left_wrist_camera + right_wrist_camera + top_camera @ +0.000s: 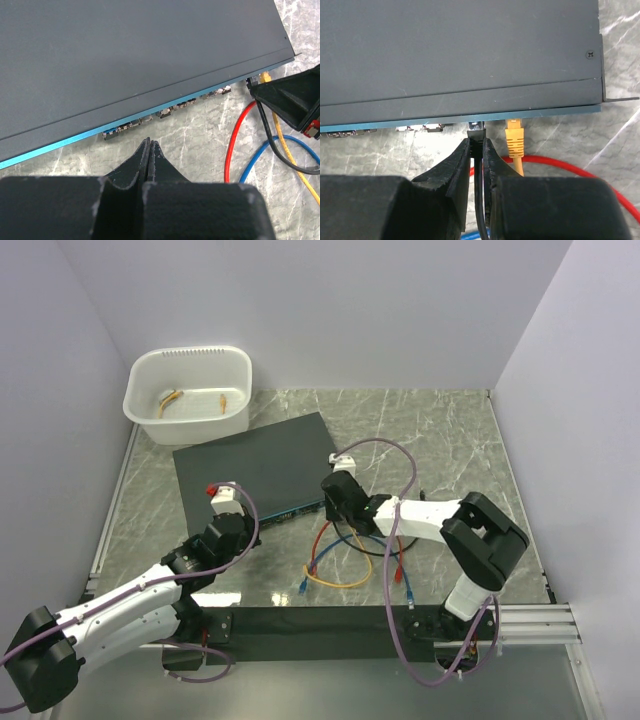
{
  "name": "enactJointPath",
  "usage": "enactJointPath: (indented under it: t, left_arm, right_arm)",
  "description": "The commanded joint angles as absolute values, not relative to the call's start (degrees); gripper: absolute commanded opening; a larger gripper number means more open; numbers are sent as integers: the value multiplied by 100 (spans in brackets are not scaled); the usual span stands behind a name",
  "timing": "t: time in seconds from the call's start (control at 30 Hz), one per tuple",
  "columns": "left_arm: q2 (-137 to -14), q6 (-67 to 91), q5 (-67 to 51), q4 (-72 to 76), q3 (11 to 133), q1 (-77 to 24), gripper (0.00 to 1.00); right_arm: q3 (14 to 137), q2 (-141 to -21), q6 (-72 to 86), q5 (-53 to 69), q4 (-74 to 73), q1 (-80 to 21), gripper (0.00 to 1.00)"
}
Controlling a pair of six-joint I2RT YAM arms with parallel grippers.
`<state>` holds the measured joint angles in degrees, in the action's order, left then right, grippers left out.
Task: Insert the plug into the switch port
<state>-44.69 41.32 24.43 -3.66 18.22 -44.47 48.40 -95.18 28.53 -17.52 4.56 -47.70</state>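
The right gripper (476, 145) pinches the black plug (476, 129) at the mouth of the port (476, 122) at its twelve o'clock, a yellow plug (515, 137) at three o'clock, so I'd push straight in along the switch (460, 50) without twisting, while the left gripper (149, 150), pressed together, hangs empty

The setting is a robotics lab test cell, not a lived-in room. Plain white walls (330, 300) box in three sides of a marble-patterned tabletop (440, 430), and aluminium rails (535, 618) run along its edges. Two white-and-black robot arms, the left arm (120, 605) and the right arm (430, 520), are bolted to a black mounting plate (310, 625) at the near edge, trailing purple cables (375, 442). What lies on the table is test gear: a flat black network switch (255, 465), loose coloured patch cables (335, 580) and a white plastic tub (190, 390).
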Motion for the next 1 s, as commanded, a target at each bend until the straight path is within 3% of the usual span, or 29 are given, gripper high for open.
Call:
enactJointPath:
  t: [0.0,0.27,0.6,0.97]
  left_arm:
    - [-4359,4104,2522,-132,1784,-4474,0]
    - [-4359,4113,2540,-141,1784,-4474,1]
    - [-4351,4122,2558,-149,1784,-4482,0]
    - [-4368,4122,2549,-141,1784,-4482,1]
  right_arm:
    - [5580,-9448,2664,-2312,1661,-4403,0]
    - [5582,-9958,2803,-2145,1950,-4351,0]
    - [5731,-9501,2497,-2338,2056,-4351,0]
    - [5282,-9018,1951,-2128,3199,-4298,0]
